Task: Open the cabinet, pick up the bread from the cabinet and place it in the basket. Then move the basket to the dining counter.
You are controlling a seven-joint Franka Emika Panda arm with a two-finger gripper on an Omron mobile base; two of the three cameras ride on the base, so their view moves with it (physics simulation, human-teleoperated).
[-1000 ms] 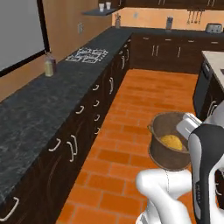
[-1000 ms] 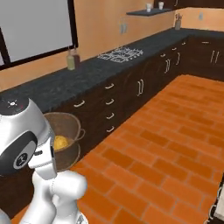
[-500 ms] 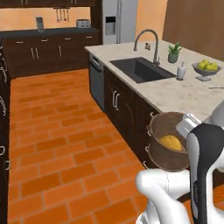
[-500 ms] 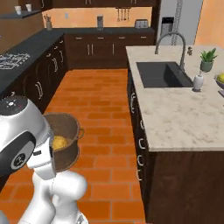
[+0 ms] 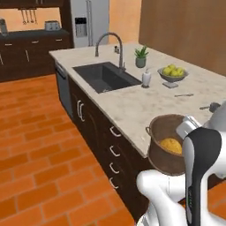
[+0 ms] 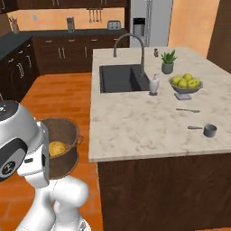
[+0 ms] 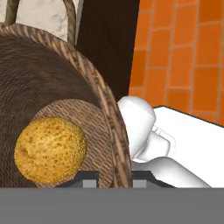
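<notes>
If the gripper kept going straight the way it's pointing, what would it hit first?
Probably the basket wall gripped between its fingers; the bread lies just beside that line.

Basket (image 7: 48, 74): brown woven wicker, coarse ribbed weave, matt. Bread (image 7: 50, 149): golden-yellow, pitted, rough crust, matt. Dining counter (image 6: 135, 122): beige marble-look top, smooth, faint veining, on a dark wood-grain base. Sink (image 5: 103, 76) near the counter's far edge: dark, matt. Faucet (image 5: 110, 44): curved, silver metal, glossy. Drawer handles (image 5: 114, 151): bright metal. Floor (image 5: 39, 154): orange brick tiles, matt
</notes>
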